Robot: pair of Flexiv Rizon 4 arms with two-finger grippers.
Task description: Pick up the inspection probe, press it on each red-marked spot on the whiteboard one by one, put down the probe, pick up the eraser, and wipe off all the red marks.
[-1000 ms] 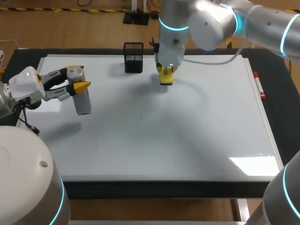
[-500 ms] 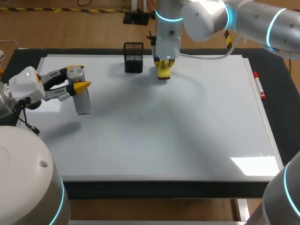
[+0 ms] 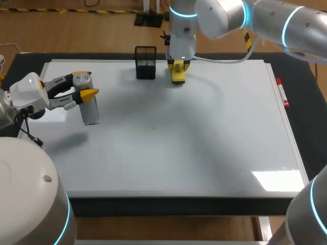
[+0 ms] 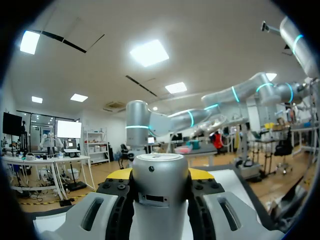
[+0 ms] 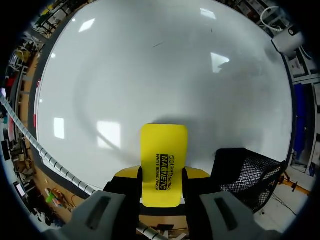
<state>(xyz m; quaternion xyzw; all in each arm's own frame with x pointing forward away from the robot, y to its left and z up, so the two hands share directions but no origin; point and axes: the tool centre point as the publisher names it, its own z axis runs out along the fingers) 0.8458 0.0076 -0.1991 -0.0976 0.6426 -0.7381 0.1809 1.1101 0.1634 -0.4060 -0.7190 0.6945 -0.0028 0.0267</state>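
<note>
Hanging at the far edge of the whiteboard point(image 3: 204, 143), just right of a black mesh holder point(image 3: 145, 62), the yellow eraser point(image 5: 163, 150) is clamped between the two fingers of the right gripper point(image 5: 163, 176); its face carries black lettering, and I cannot tell whether it touches the board. The right arm comes in from the far right and points straight down. At the left, the left gripper point(image 3: 86, 86) pinches the silver inspection probe point(image 3: 90, 109) over the board, and a red marker point(image 3: 282, 93) lies along the right edge.
</note>
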